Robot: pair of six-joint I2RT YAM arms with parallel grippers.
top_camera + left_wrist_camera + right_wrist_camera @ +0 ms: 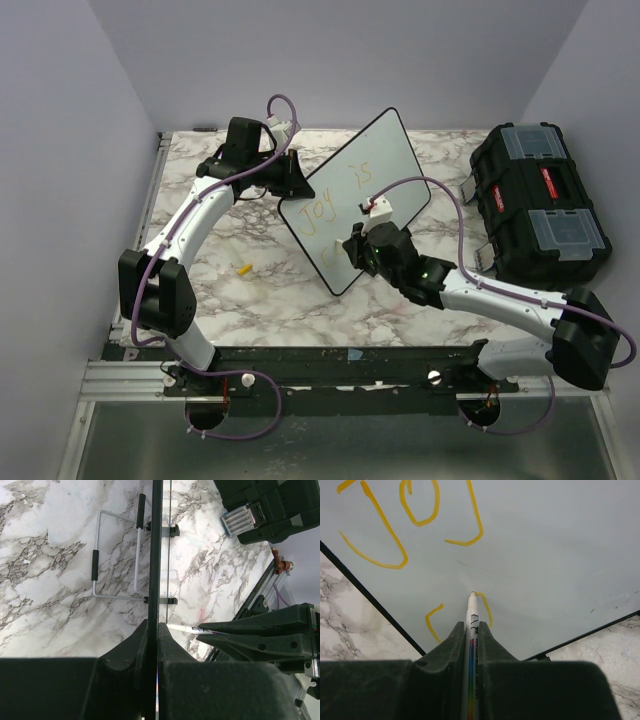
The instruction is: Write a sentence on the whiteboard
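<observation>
The board point(355, 195) is in the middle of the marble table point(260, 300). It is turned diagonally, with one corner toward the far right and one toward the near side. How much it leans I cannot tell. The left gripper point(154, 630) is at the board's left edge, and its fingers are clenched on the thin black rim, one on each face. In the left wrist view the board shows only as a dark line, edge-on. Two small black feet point(172, 529) stick out from it to the right, and a wire stand point(95, 566) with black sleeves lies to its left on the marble.

The right gripper point(471, 629) comes from the near right, and its fingers are closed tightly around a white marker point(472, 607). The marker points forward between them, and its tip touches the white face.

The sentence point(322, 214) is in thin yellow-orange strokes on the board. In the top view the first line reads "Joy is". Below it, in the right wrist view, there are only two short curved strokes, and the marker tip rests at the end of one.

A small yellow piece point(244, 268) lies on the table to the left of the board, apart from it. A black toolbox point(535, 205) with clear lids stands at the right side of the table, well apart from the board.
</observation>
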